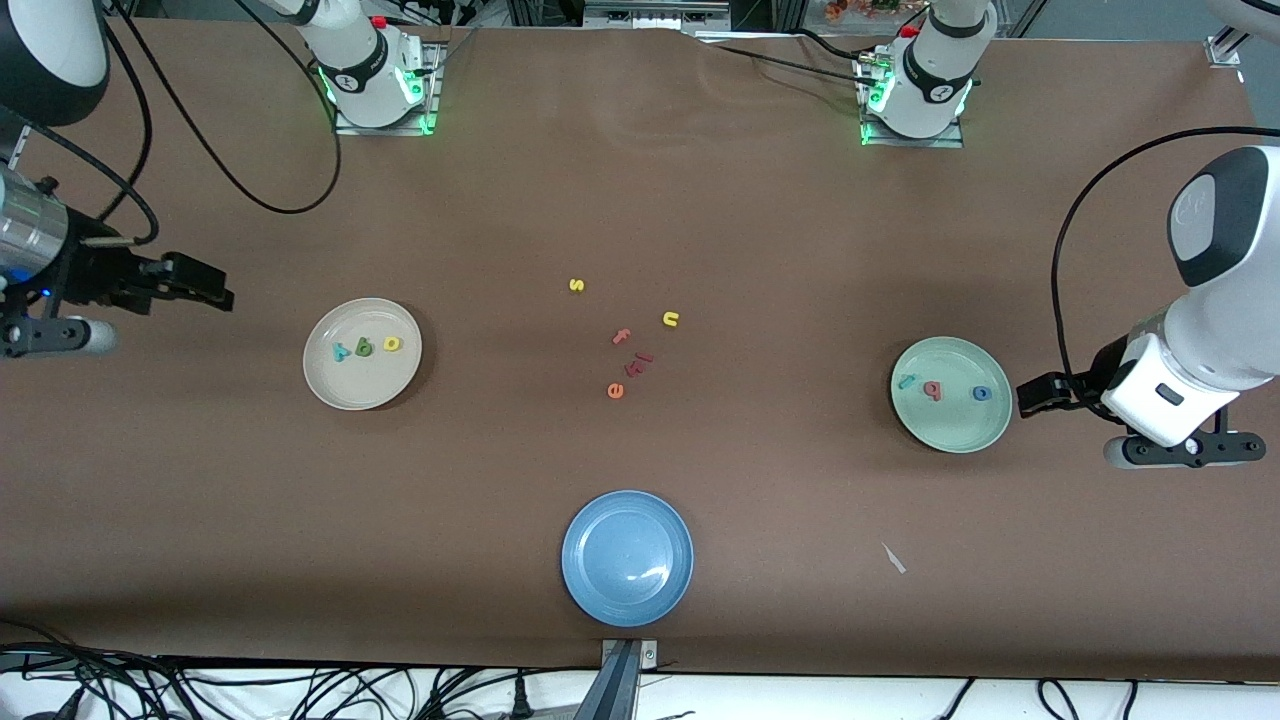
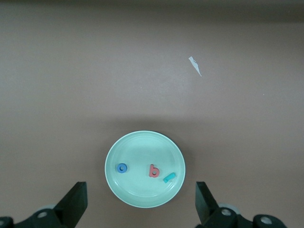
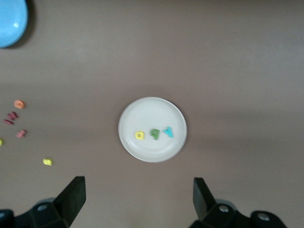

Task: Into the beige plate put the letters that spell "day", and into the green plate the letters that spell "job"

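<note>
Wide bare brown table (image 1: 760, 220) surrounds the round cream-beige plate (image 1: 330, 385) and pale mint-green plate (image 1: 955, 430). Right gripper (image 1: 215, 290) and left gripper (image 1: 1030, 398) hang spread, empty.

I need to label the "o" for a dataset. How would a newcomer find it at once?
Go to the green plate at the left arm's end of the table. Three foam letters lie in it; the "o" is the blue ring, beside the pinkish-red letter, the only closed ring without stem or hook.
</note>
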Robot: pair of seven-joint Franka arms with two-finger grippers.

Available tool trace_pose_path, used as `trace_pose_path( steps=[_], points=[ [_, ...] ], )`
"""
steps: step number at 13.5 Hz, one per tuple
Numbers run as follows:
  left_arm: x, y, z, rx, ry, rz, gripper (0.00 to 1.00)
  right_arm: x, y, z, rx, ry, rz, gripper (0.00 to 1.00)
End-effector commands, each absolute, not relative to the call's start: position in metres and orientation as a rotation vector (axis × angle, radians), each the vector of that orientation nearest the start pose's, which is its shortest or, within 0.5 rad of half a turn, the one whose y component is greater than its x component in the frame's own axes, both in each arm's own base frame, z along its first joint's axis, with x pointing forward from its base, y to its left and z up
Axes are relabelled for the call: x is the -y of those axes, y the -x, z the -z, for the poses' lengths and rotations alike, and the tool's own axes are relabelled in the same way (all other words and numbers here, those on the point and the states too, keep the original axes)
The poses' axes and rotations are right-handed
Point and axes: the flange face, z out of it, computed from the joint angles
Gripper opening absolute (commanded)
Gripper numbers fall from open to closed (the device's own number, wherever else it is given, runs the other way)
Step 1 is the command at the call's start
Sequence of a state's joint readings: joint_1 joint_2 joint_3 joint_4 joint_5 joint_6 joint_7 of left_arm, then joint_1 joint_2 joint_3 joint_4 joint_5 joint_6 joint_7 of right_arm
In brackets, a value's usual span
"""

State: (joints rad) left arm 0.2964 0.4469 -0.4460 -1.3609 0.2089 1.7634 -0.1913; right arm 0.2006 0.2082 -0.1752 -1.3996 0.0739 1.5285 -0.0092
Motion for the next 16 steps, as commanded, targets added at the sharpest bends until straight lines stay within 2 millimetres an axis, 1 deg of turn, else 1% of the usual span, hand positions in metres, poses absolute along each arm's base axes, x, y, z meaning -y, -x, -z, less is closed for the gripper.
trace_pose_path(
  steps=[1, 2, 3, 5, 6, 7, 10, 11, 15, 16],
  points=[
    [0.039, -0.683, -0.493, 0.024, 3.147, 0.0, 1.0, -0.029, -0.561, -0.583, 0.09, 3.129, -0.042, 1.0],
    [0.034, -0.681, -0.497, 0.044, 3.151, 0.002, 1.0, -0.025, -0.554, -0.582, 0.078, 3.131, -0.025, 1.0],
    [0.035, -0.679, -0.5, 0.007, 3.133, 0.01, 1.0, -0.024, -0.552, -0.582, 0.075, 3.132, -0.02, 1.0],
    [0.029, -0.679, -0.503, -0.045, 3.114, 0.015, 1.0, -0.025, -0.553, -0.588, 0.084, 3.139, 0.014, 1.0],
    [0.028, -0.676, -0.508, -0.064, 3.112, 0.024, 1.0, -0.026, -0.554, -0.588, 0.094, 3.153, 0.022, 1.0],
    [0.028, -0.676, -0.508, -0.081, 3.11, 0.026, 1.0, -0.025, -0.553, -0.587, 0.086, 3.148, 0.008, 1.0],
    [0.014, -0.678, -0.506, -0.071, 3.099, 0.029, 1.0, -0.022, -0.553, -0.587, 0.073, 3.144, 0.005, 1.0],
    [0.013, -0.678, -0.509, -0.064, 3.105, 0.036, 1.0, -0.021, -0.553, -0.586, 0.07, 3.144, 0.002, 1.0],
    [0.013, -0.677, -0.507, -0.045, 3.115, 0.022, 1.0, -0.021, -0.554, -0.584, 0.075, 3.144, 0.01, 1.0],
    [0.012, -0.677, -0.507, -0.043, 3.115, 0.022, 1.0, -0.023, -0.553, -0.585, 0.085, 3.143, 0.012, 1.0]
  ],
)
